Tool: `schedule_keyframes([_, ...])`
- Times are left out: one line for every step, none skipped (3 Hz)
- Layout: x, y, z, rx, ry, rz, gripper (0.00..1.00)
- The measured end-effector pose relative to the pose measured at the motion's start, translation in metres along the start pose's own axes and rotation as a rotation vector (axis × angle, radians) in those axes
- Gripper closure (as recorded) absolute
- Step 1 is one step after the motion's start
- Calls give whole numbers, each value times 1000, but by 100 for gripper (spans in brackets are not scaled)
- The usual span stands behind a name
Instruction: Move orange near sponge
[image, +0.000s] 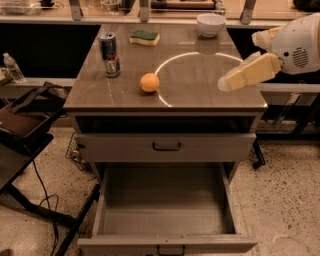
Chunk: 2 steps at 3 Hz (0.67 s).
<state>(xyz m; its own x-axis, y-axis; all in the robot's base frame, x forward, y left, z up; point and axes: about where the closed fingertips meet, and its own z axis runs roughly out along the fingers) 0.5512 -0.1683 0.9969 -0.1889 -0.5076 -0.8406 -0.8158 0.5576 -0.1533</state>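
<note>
The orange (149, 82) is a small round fruit on the grey table top (200, 95), front and left of centre. The sponge (145, 37), green on top over yellow, lies at the back of the table, left of centre. My gripper (240, 61) comes in from the right over the table's right edge, to the right of the orange and apart from it. Its two pale yellow fingers (250, 72) stand apart and hold nothing.
A drink can (109, 54) stands at the left, between the orange and the sponge. A white bowl (210, 24) sits at the back right. The bottom drawer (165, 210) is pulled open below. A dark chair (25, 120) stands to the left.
</note>
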Motion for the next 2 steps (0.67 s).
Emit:
schedule_keyframes([-22,1,7,-17,-97,50,0])
schedule_keyframes([-22,1,7,-17,-97,50,0])
